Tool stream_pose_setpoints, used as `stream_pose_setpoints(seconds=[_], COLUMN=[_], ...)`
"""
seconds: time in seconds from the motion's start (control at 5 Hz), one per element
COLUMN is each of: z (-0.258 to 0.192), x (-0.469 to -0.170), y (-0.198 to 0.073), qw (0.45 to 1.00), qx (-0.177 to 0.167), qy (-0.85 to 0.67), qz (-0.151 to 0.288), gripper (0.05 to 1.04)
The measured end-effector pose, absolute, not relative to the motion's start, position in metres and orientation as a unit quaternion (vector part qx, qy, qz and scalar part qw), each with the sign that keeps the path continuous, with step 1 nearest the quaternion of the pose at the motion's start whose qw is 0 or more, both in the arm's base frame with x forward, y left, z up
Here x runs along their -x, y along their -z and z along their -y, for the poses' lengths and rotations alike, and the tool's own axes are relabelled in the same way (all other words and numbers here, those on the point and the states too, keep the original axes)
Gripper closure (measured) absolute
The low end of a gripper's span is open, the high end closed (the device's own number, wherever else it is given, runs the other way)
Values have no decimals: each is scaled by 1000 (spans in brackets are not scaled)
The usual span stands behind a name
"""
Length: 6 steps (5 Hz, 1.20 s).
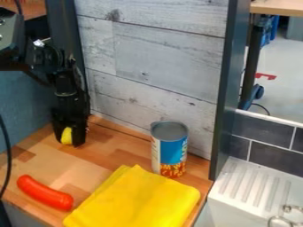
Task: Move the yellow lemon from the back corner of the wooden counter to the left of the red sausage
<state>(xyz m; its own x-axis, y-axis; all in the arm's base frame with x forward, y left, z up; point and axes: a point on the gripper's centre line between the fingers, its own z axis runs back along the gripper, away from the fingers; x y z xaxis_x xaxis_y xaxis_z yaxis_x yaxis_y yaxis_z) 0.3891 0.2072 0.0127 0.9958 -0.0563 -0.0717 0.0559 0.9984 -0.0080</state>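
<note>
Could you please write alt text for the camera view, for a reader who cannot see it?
A black robot gripper holds a small yellow object between its fingers, at the left of a wooden counter. A red sausage lies nearer the camera; to the right, a blue-labelled can stands behind a folded yellow cloth, with a white sink beyond.

The blocky black arm point(66, 82) has a silvery fitting point(39, 43).

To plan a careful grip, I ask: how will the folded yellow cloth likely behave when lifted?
The folded yellow cloth is probably floppy: its loose layers may open and sag. It looks like thin fabric, so it should be light for its broad spread.
</note>
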Motion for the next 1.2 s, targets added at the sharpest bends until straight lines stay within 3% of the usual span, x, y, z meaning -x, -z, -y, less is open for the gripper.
stream_pose_setpoints(seconds=[0.4,0.6,0.8,1.0,1.2], z=[-180,-195,-216,-232,-246], x=[-312,-274,-259,-247,-247], y=[-76,-83,-85,-68,-55], qw=[999,996,994,992,989], qx=[-19,-29,-39,-29,-40], qy=[-25,-68,-89,-106,-108], qz=[-25,-40,-44,-60,-90], gripper=[272,272,272,272,272])
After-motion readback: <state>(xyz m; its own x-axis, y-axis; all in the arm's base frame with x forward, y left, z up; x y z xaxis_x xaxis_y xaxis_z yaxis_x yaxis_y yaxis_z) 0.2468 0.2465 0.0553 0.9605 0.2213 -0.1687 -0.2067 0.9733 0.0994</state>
